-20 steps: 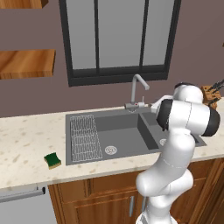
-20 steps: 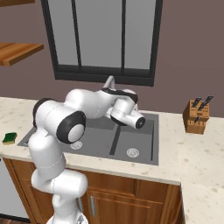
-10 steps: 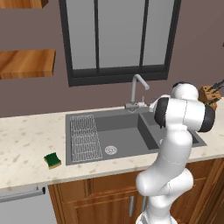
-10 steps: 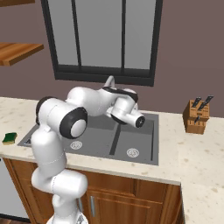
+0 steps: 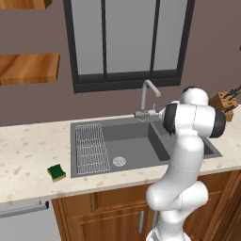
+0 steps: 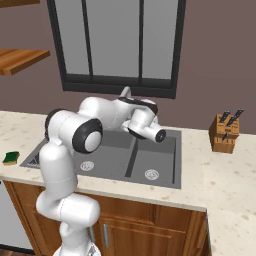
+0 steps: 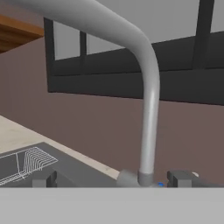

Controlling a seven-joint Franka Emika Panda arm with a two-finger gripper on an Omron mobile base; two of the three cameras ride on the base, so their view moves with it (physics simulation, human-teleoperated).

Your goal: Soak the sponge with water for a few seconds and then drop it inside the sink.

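Speckled table carries the sponge left of the sink, well apart from our gripper, whose jaws stand open at the faucet; we judge a careless swing could strike it.

green-yellow sponge, dark grey sink

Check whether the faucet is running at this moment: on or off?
Off, as far as the pictures show: no stream falls from the faucet into the sink in the left base view, and the sponge lies on the counter.
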